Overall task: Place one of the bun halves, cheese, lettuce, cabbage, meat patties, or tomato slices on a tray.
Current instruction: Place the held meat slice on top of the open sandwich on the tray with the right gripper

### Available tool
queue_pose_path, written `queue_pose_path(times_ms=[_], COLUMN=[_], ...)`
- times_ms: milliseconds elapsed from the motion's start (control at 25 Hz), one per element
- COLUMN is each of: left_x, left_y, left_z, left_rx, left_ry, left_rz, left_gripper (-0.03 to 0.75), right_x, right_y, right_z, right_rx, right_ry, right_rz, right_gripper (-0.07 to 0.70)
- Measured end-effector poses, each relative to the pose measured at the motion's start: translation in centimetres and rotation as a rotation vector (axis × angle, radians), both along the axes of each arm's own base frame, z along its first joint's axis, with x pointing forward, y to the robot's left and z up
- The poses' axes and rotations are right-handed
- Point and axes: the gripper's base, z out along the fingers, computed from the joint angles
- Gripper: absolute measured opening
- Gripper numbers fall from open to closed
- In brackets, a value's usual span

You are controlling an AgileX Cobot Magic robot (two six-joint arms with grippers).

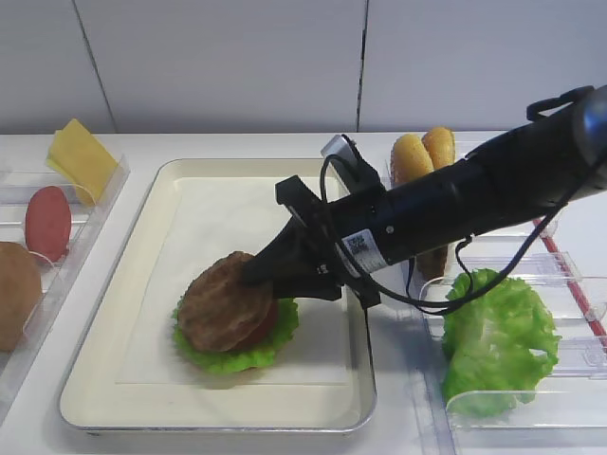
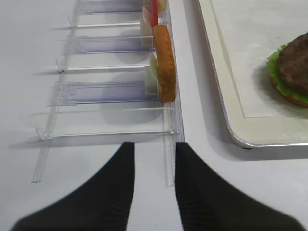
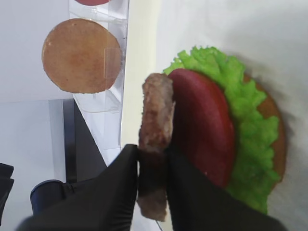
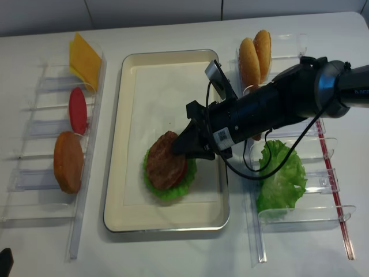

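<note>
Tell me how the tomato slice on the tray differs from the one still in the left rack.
The tomato slice on the tray lies flat on lettuce; the tomato slice in the rack stands on edge between clear dividers. The tray slice is largely covered by the meat patty pinched in the right gripper; the rack slice is bare and untouched. Both are smooth red round discs.

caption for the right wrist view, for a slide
Right gripper pinching a meat patty edge-on beside tomato slice and lettuce.
</note>
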Motion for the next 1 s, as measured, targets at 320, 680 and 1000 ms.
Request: queue_pose_path(times_ms=[320, 680, 1000], left_x=[0.00, 0.00, 0.00], left_y=[0.00, 0.00, 0.00], left_z=[0.00, 0.00, 0.00], left_rx=[0.000, 0.000, 0.000], left_ry=[0.000, 0.000, 0.000], left_rz=[0.000, 0.000, 0.000], left_gripper=[0.197, 0.197, 0.197], right_x=[0.08, 0.20, 0.22], right_y=[-0.01, 0.00, -0.09], right_z=[-0.02, 0.02, -0.11], right_rx=[-0.005, -0.010, -0.038], right_ry=[0.003, -0.002, 0.002], right_rz=[-0.008, -0.012, -0.013], right_gripper=[0.285, 0.286, 0.286])
